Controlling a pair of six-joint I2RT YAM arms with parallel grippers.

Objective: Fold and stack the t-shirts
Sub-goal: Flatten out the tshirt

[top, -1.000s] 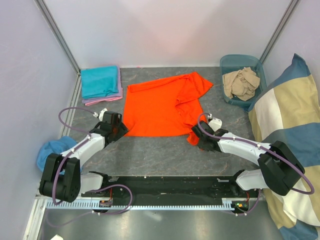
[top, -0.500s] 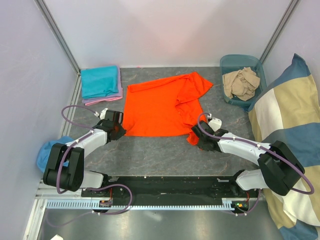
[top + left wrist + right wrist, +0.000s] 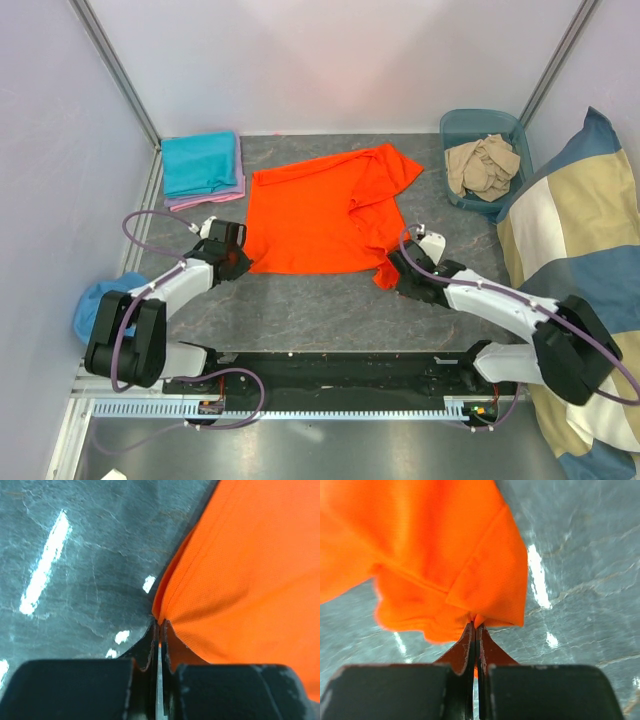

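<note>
Pinching the near edge of the orange t-shirt (image 3: 310, 220), both grippers are clamped tight on cloth. The left gripper (image 3: 159, 630) bites the near left corner, and the cloth bunches into a little fold right at its tips. The right gripper (image 3: 475, 626) bites the near right corner, where the edge is doubled over in a small lump.

The shirt lies spread out in the middle of the table (image 3: 300, 310), with its far right part turned over on itself. Holding both near corners looks like a way to lift the near edge and carry it over to the far edge, so the shirt folds in half. Each corner sits right between the jaws, and the rest of the shirt spreads away to the far side.

A teal t-shirt (image 3: 200, 162) lies folded on a pink t-shirt (image 3: 195, 202) at the far left. That looks like the stack where the orange one should go. A beige t-shirt (image 3: 485, 165) sits crumpled in a bin (image 3: 450, 135) at the far right, likely waiting its turn.
</note>
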